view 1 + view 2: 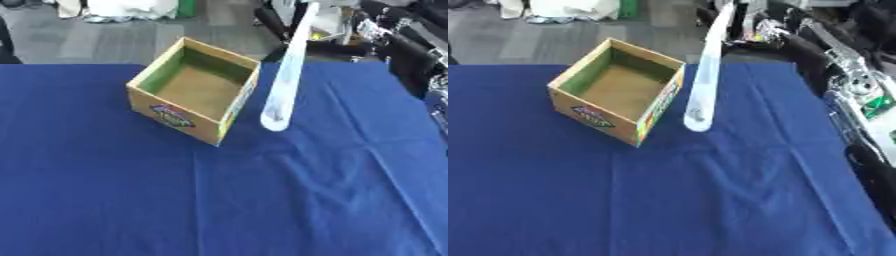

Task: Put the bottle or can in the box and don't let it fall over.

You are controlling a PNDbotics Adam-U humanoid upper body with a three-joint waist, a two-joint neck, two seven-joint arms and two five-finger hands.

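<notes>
The slim pale bottle (286, 75) stood on the table, its upper end left of the right hand (325, 22) near the view's top edge, its rounded lower end down and to the left of that hand, just beside the open cardboard box (194, 90) and on the blue tablecloth (262, 200). Whether the hand's fingers curled round the bottle's top could not be told; the hand was largely hidden and blurred. The right arm came in from the upper right corner, dark and bent, reaching inward over the table's far edge. Judged from its narrow, tall shape, the bottle looked light, rigid, smooth and top-heavy once stood, so a hold near the upper end suited lowering it upright. The box stood empty. The left hand showed in neither view.
</notes>
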